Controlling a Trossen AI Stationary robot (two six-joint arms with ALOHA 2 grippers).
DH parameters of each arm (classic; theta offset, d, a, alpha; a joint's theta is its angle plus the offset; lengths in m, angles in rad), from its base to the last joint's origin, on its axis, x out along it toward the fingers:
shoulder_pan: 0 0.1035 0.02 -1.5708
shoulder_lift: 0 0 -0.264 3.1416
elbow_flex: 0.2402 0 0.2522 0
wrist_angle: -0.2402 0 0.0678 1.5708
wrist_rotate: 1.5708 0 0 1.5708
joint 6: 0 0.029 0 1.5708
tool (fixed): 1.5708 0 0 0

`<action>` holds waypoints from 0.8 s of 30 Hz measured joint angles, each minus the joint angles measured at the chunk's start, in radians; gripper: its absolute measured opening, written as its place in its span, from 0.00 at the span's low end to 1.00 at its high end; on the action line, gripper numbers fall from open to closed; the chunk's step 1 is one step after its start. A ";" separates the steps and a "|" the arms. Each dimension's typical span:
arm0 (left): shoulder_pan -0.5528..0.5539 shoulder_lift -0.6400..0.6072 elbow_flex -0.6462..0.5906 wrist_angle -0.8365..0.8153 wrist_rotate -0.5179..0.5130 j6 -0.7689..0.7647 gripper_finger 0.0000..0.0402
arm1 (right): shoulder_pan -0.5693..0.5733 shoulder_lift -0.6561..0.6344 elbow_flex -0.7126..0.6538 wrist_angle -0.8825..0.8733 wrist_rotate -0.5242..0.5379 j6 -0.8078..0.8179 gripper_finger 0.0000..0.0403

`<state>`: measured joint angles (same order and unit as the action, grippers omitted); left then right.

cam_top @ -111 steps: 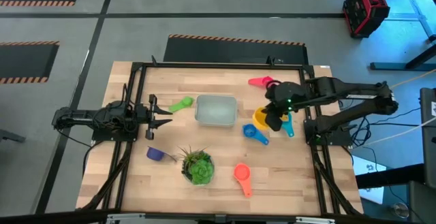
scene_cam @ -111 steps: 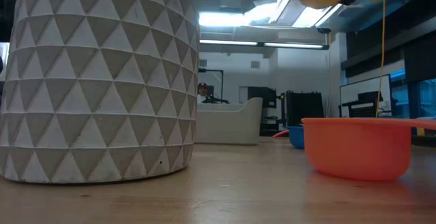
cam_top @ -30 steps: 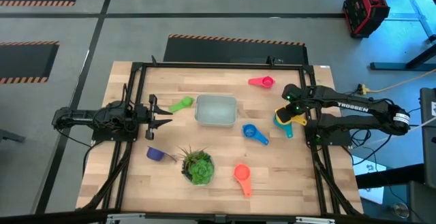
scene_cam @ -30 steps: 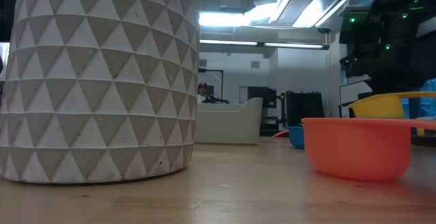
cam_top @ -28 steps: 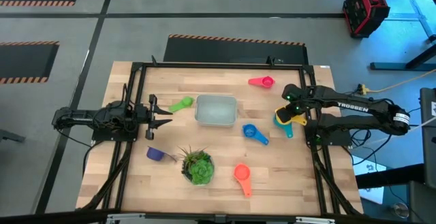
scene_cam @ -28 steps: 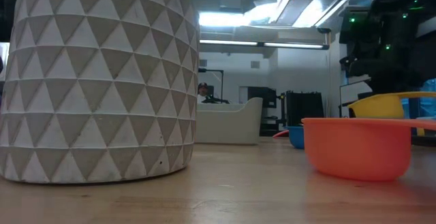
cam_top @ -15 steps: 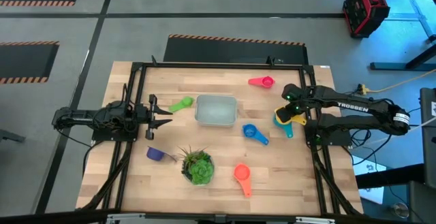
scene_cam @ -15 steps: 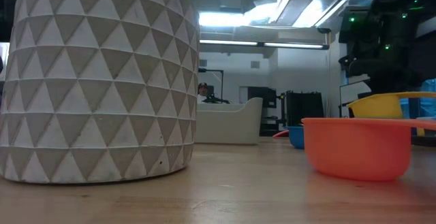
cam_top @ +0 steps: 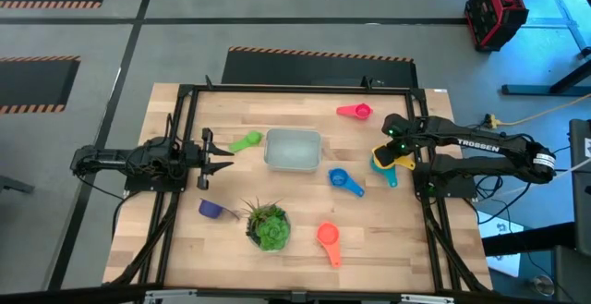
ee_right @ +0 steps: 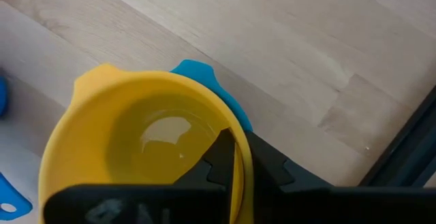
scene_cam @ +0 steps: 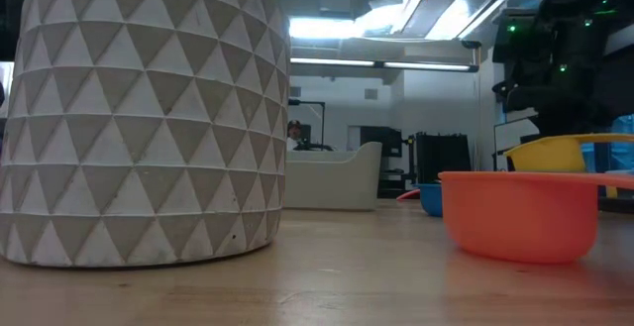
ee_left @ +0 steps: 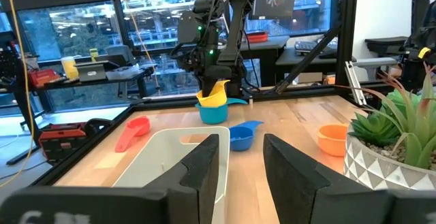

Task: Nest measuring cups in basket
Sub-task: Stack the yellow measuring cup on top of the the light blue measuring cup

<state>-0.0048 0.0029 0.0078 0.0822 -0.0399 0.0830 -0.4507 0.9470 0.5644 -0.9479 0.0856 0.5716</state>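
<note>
Measuring cups lie scattered on the wooden counter (cam_top: pixel 388 239), and one of them, the yellow cup (ee_right: pixel 146 149), is pinched by its rim in the narrow jaws of the right gripper (ee_right: pixel 228 157) near the counter's right edge. That cup sits just above or inside a larger light-blue cup (ee_left: pixel 213 112); whether the two touch cannot be told. A small blue cup (cam_top: pixel 341 180) lies nearby toward the middle, a pink cup (cam_top: pixel 355 112) beyond it at the far side, an orange-red cup (cam_top: pixel 328 237) at the near side. The pale basket (cam_top: pixel 294 150) stands at the counter's centre with no cup in it, a green cup (cam_top: pixel 246 142) just off its left end. A purple cup (cam_top: pixel 214 209) lies beside the potted plant (cam_top: pixel 267 225). The left gripper (ee_left: pixel 238 166) waits at the left edge, jaws partly open and holding nothing, pointed at the basket.
</note>
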 joint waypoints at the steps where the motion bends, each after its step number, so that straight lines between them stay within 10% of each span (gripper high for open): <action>1: 0.000 0.000 0.000 0.000 0.000 0.000 0.27 | 0.000 0.000 0.000 0.000 0.000 0.000 0.08; 24: 0.000 0.000 0.000 0.000 0.000 -0.001 0.27 | 0.000 0.000 0.000 0.005 -0.036 0.029 0.08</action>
<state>-0.0048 0.0028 0.0078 0.0822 -0.0399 0.0818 -0.4503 0.9470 0.5644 -0.9432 0.0494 0.6006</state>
